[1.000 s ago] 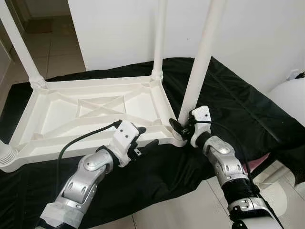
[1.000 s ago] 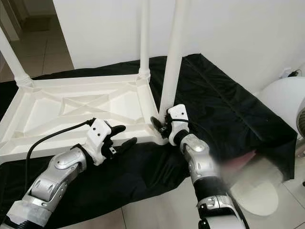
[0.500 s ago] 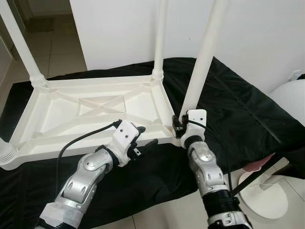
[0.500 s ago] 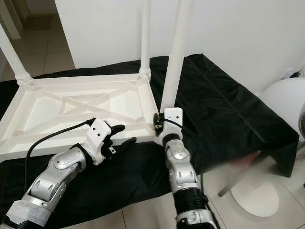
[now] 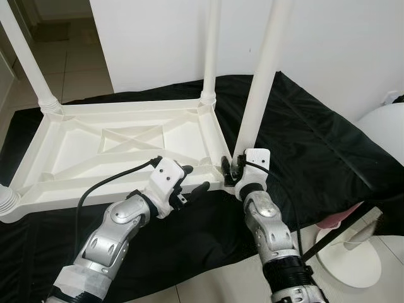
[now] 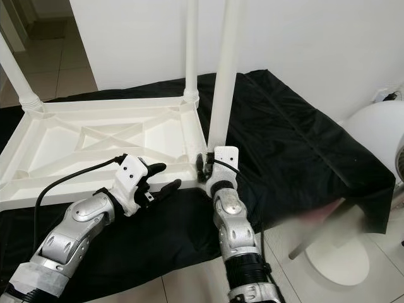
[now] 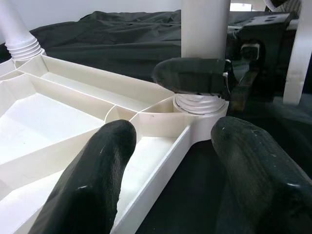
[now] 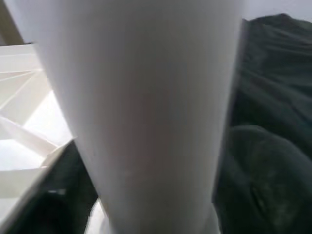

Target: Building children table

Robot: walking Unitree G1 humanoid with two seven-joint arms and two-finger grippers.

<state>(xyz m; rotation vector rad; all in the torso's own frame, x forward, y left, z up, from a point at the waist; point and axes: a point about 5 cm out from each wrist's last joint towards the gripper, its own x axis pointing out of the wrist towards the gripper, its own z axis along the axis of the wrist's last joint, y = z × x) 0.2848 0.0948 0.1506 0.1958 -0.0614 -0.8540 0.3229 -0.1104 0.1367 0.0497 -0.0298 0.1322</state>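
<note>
A white plastic children's table (image 5: 95, 192) lies upside down on a black cloth (image 5: 303, 145). Legs stand at its far left corner (image 5: 25, 57) and far right corner (image 5: 211, 44). At the near right corner, my right gripper (image 5: 232, 170) is shut on the base of a third leg (image 5: 259, 82), which rises almost upright from its socket. In the right wrist view this leg (image 8: 146, 97) runs between the dark fingers (image 8: 263, 170). My left gripper (image 5: 194, 178) hovers open just in front of the table's near rim, left of that corner, holding nothing. Its fingers (image 7: 97, 170) frame the socket (image 7: 200, 105).
A ribbed leg end (image 5: 6, 202) sits at the table's near left corner. A white round fan (image 5: 385, 132) and its base (image 5: 350, 259) stand on the tiled floor at the right. A white wall is close behind. The cloth's front edge drops to the floor.
My right forearm has swung left to sit straight under its gripper, and the wrist has turned on the leg's base. The leg stands slightly more upright. My left arm has barely moved.
</note>
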